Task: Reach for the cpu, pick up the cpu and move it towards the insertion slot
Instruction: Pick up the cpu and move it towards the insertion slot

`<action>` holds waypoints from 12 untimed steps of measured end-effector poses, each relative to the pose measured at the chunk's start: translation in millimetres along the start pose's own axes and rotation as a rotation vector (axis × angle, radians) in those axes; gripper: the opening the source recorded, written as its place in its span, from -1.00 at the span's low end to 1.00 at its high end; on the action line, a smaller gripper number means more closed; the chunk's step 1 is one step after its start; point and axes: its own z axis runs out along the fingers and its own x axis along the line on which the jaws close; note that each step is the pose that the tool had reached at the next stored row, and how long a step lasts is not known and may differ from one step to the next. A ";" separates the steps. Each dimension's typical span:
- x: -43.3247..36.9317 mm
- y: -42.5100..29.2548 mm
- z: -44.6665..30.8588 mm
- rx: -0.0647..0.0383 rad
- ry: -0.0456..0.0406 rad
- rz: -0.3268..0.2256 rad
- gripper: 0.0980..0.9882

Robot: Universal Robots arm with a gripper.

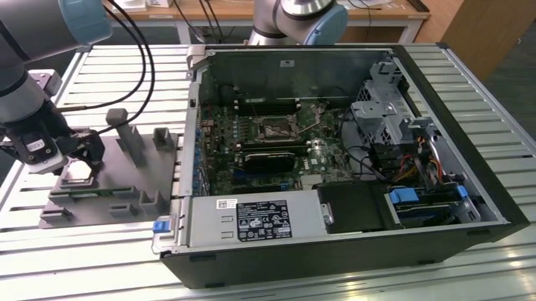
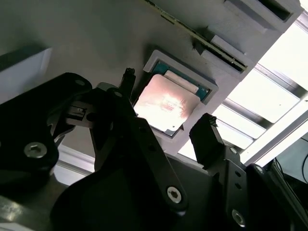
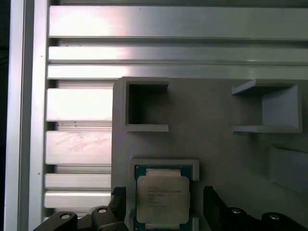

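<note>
The cpu (image 3: 162, 199) lay flat, silvery top up, in a shallow raised-rim pocket (image 3: 163, 163) of the grey fixture plate (image 3: 216, 144). The pocket sat close to the plate's edge, where the slatted metal table (image 3: 144, 21) showed beside it. On the exterior view's right, the open computer case (image 1: 481, 135) lay on the same table, holding the green motherboard (image 1: 251, 122). The insertion slot (image 1: 275, 129) was near the board's middle, with a black card (image 1: 268, 160) just beside it and a labelled silver box (image 1: 255, 219) along the case's near side. The arm (image 1: 21, 88) came in from the exterior view's left and pointed down over the plate, with the gripper (image 1: 81, 163) low above the pocket. Its black fingers (image 3: 214, 209) were spread to either side of the chip, and in both wrist views a gap showed between each finger and the chip's edge, so nothing was grasped. The slot was well apart from the cpu. Between them stood the plate's upright grey posts (image 1: 130, 135) and the case's side wall (image 1: 194, 119). The case was open at the top. Black cables (image 1: 142, 56) hung from the arm over the table behind the plate.
</note>
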 end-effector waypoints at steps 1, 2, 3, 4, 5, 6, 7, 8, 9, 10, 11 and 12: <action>0.5 0.2 0.6 0.000 -0.0001 0.000 0.44; 1.1 0.5 1.3 0.000 -0.0001 0.001 0.44; 1.5 0.9 1.9 0.000 -0.0002 0.001 0.44; 1.7 1.4 2.5 0.000 -0.0001 0.001 0.44; 1.9 1.9 3.1 0.000 -0.0001 0.001 0.44; 2.1 1.9 3.6 0.000 0.0000 0.001 0.44; 2.2 1.8 4.0 0.000 0.0001 0.001 0.40; 2.2 1.9 4.5 0.000 0.0000 0.001 0.26; 2.3 1.9 4.7 0.000 0.0000 0.001 0.26; 2.3 1.9 4.7 0.000 0.0002 0.001 0.12; 2.3 1.9 4.8 0.000 0.0003 0.001 0.00; 2.3 2.0 4.7 -0.001 0.0002 0.001 0.00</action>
